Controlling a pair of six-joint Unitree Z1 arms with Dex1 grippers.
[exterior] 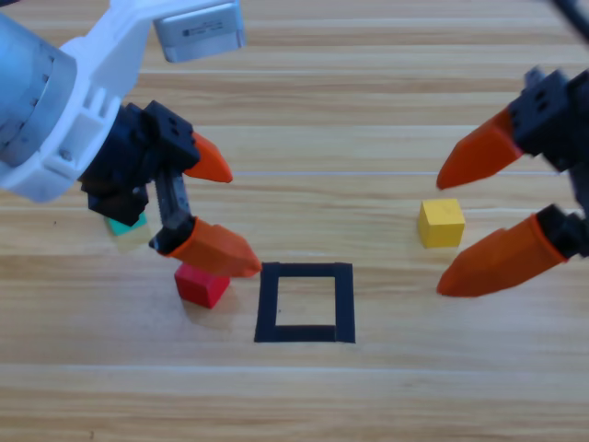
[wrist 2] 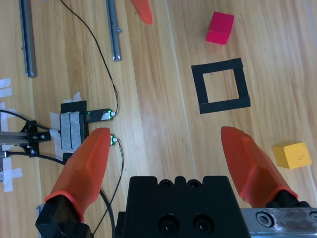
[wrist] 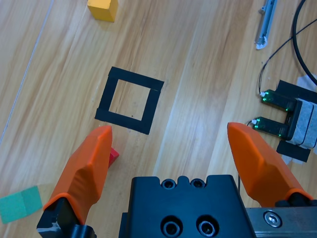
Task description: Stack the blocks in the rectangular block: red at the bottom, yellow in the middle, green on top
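Blocks (exterior: 202, 284) lie scattered on wooden table (exterior: 368, 396).

The left arm covers most of the teal-green cube (exterior: 124, 223) from above, leaving only a sliver, and one orange jaw hides the red cube's (exterior: 202, 284) top corner. In the left wrist view the red cube (wrist: 113, 155) barely peeks past a jaw, and the yellow cube (wrist: 103, 9) is cut by the top edge.

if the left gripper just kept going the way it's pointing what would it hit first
Most likely bare table. The left gripper, jaws open, aims past the red cube, which sits beside one jaw, toward wood next to the tape rectangle. Depth is hard to judge, so that jaw might graze the cube.
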